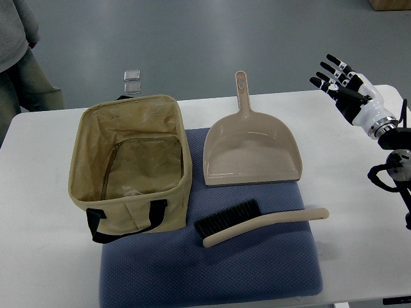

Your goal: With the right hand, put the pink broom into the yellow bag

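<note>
broom well apart from right hand

Bags: you have one open yellow bag with black handles.
Brooms: you have one hand broom with black bristles.
Dustpans: you have one dustpan.
Mats: you have one blue mat under all three.
Benches: you have one white bench.
Robot hands: you see one, the right robot hand.
Small clear squares: you can count two on the floor beyond the bench.
People: you see one person, partly in view.
</note>
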`<state>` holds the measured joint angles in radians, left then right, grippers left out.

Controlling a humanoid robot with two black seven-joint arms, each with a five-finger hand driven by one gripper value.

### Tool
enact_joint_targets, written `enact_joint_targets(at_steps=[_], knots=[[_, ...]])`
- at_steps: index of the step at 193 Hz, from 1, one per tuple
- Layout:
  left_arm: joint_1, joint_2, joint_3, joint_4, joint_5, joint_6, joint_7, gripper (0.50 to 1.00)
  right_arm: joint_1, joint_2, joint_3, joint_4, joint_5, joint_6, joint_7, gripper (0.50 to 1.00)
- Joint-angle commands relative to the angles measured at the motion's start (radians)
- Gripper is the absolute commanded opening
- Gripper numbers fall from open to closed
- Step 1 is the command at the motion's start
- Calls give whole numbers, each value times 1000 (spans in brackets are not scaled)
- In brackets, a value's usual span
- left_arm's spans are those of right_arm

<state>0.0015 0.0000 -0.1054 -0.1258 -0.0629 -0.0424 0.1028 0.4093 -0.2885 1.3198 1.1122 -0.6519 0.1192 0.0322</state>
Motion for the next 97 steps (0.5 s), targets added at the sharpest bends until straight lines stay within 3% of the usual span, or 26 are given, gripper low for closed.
enact_joint_targets(at_steps=[1,97], knots=[[0,0,1,0,2,-1,0,1000,-3,2,-2,1,0,5,0,928],[0,0,0,6,2,-1,0,1000,0,2,-4,3,1,13,-2,928]])
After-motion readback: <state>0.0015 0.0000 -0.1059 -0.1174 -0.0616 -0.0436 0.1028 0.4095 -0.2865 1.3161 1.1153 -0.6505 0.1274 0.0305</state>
